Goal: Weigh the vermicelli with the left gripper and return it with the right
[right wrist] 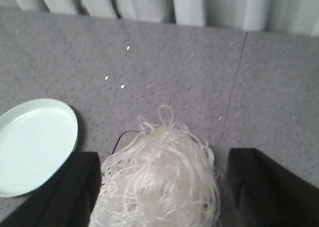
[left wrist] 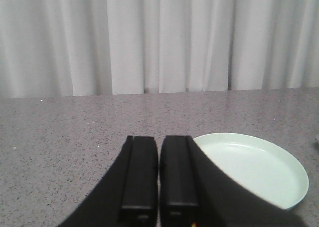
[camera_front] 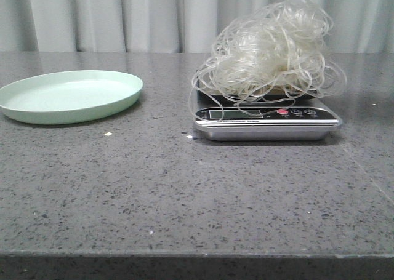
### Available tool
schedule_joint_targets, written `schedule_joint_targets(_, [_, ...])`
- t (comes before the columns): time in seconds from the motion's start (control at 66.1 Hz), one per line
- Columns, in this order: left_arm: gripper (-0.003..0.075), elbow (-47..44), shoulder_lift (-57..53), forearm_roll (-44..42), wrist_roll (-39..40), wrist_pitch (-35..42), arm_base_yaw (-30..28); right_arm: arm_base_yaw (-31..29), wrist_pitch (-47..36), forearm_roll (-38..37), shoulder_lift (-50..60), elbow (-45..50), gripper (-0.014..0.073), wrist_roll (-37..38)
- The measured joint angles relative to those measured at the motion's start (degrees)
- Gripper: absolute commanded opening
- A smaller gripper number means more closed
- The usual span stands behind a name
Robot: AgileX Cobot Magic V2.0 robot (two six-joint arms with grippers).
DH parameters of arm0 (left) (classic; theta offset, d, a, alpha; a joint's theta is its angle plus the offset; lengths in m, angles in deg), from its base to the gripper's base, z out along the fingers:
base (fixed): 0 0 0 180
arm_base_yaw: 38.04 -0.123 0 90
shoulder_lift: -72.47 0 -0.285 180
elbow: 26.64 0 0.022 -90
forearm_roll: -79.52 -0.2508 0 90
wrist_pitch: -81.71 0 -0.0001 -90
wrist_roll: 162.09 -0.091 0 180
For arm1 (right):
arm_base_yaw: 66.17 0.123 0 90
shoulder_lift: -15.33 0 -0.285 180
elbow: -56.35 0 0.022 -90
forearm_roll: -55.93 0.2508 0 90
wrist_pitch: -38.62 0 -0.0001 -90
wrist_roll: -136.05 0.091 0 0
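The noodles (camera_front: 269, 49) sit heaped on the scale (camera_front: 266, 118), straight below the right gripper (right wrist: 162, 187), whose wide-open jaws straddle them; the plate (camera_front: 69, 95) lies at nine o'clock. The left gripper (left wrist: 159, 174) is closed, empty.

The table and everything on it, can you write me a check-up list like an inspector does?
Surface: grey speckled table, a few tiny white crumbs.
Job's things: vermicelli heaped on the kitchen scale, strands hanging over its edges; pale green plate has nothing on it.
Clutter: nothing seen.
Grippers: left gripper shut, holds nothing, beside the plate; right gripper open, fingers either side of the vermicelli.
Cables: nothing seen.
Surroundings: pale curtain behind.
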Motion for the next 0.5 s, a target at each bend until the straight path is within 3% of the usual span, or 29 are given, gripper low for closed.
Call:
schedule_joint_targets(0.197, [0.0136,0.0,0.0,0.0,0.0,0.0,0.0,0.7,4.5,4.1,-8.1,-0.6,0.0622,-3.9])
schedule_joint_targets(0.5, [0.0136,0.0,0.0,0.0,0.0,0.1,0.0,0.7,7.2,4.6,-17.4,-0.6,0.0622,-7.2])
